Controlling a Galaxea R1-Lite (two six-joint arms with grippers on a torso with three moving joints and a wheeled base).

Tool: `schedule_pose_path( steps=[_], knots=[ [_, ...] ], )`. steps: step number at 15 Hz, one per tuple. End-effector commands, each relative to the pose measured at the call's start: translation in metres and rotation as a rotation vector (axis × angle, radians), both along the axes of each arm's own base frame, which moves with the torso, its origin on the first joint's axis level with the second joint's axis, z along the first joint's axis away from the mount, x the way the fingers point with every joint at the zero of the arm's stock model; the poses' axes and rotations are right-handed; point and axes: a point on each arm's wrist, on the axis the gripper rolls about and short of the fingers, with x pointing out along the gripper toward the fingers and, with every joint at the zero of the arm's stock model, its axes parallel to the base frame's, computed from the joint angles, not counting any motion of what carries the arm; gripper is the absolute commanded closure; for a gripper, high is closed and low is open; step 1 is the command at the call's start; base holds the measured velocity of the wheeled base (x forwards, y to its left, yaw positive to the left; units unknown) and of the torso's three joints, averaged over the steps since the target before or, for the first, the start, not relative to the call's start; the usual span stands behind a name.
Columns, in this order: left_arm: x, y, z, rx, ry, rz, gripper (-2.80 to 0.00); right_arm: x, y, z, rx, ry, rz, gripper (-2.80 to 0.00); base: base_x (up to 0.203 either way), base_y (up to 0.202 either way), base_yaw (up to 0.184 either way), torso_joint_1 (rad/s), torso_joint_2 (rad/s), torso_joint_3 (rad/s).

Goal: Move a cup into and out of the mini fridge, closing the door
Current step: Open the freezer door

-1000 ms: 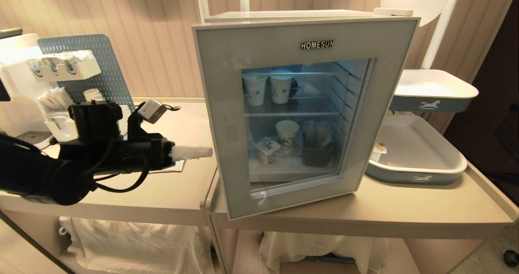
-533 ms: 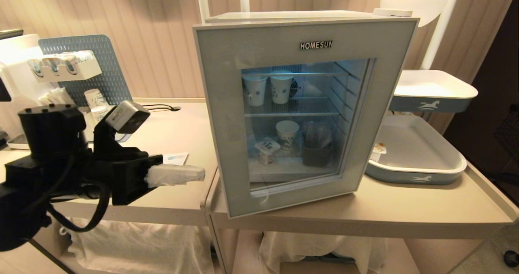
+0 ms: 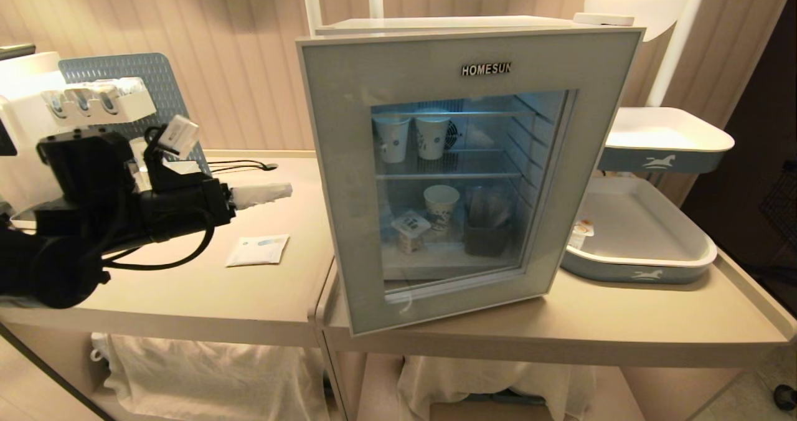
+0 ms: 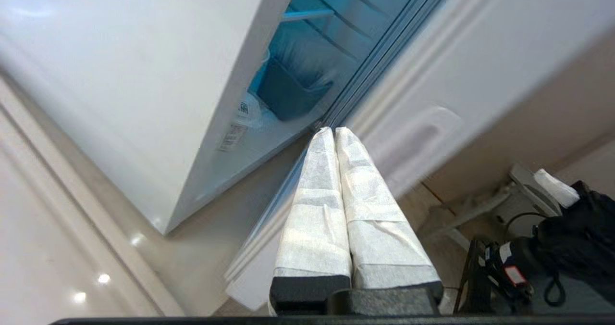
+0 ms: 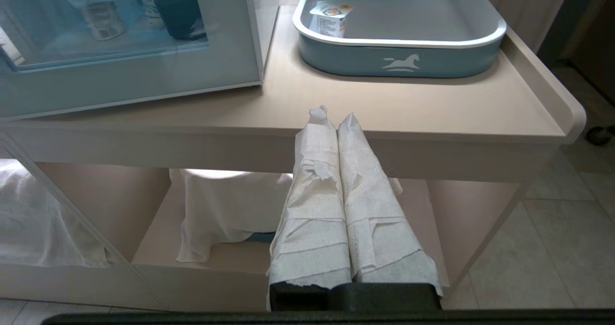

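1. White paper wrap covers both my grippers' fingers. My left gripper (image 3: pixel 283 190) is clenched tight with nothing in it, fingers pressed together, hovering over the counter (image 3: pixel 187 284) and pointing at the mini fridge (image 3: pixel 467 159).
2. The door (image 3: pixel 348 190) is just ahead of those fingertips, not touching them. From my left wrist view it's ajar: there's a gap between the door (image 4: pixel 432 75) and the fridge body, and I can see the lit blue inside through it.
3. The cup (image 3: pixel 410 231) is inside, on the bottom level behind the glass, well beyond my left gripper. A printed paper cup (image 3: pixel 441 204) stands just past it, a dark bin (image 3: pixel 487 237) off to the side.
4. A small flat packet (image 3: pixel 256 250) lies on the counter below my left gripper.
5. My right gripper (image 5: pixel 331 116) is also clamped shut and empty, hanging low in front of the counter edge. Ahead of it and higher up sits a blue-grey tray (image 5: pixel 399 60) with another little tub (image 5: pixel 329 19) in it.
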Motion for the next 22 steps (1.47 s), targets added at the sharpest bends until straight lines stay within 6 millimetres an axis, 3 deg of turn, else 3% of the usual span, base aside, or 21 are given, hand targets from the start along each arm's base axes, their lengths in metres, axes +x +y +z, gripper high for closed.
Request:
schedule_pose_path(
  steps=[1,5,8,11,12,14,19,20,22],
  knots=[
    [0.017,-0.015,-0.015,0.0,0.039,-0.034,0.0,0.0,0.0,0.0,-0.001,0.001,0.001,0.0,0.0,0.0,0.0,0.0,0.0,0.0],
    [0.031,-0.052,-0.033,0.009,0.08,-0.104,0.0,0.0,0.0,0.0,-0.001,0.001,0.0,0.0,0.0,0.0,0.0,0.0,0.0,0.0],
    [0.022,-0.057,-0.032,0.007,0.09,-0.136,0.0,0.0,0.0,0.0,-0.001,0.001,0.0,0.0,0.0,0.0,0.0,0.0,0.0,0.0],
    [-0.007,-0.06,-0.014,-0.018,0.086,-0.251,0.0,0.0,0.0,0.0,-0.001,0.001,-0.001,0.0,0.0,0.0,0.0,0.0,0.0,0.0],
    [-0.019,-0.069,-0.009,-0.022,0.083,-0.32,0.0,0.0,0.0,0.0,-0.001,0.001,0.001,0.0,0.0,0.0,0.0,0.0,0.0,0.0],
    [-0.041,-0.099,-0.007,-0.019,0.089,-0.449,0.0,0.0,0.0,0.0,0.001,0.001,0.001,0.0,0.0,0.0,0.0,0.0,0.0,0.0],
    [-0.113,-0.198,-0.012,0.013,0.126,-0.823,0.0,0.0,0.0,0.0,0.001,0.001,0.0,0.0,0.0,0.0,0.0,0.0,0.0,0.0],
    [-0.128,-0.212,-0.012,0.024,0.135,-0.864,0.0,0.0,0.0,0.0,0.001,0.001,0.0,0.0,0.0,0.0,0.0,0.0,0.0,0.0],
    [-0.132,-0.214,-0.011,0.034,0.14,-0.825,0.0,0.0,0.0,0.0,0.001,0.002,0.0,0.0,0.0,0.0,0.0,0.0,0.0,0.0]
  ],
)
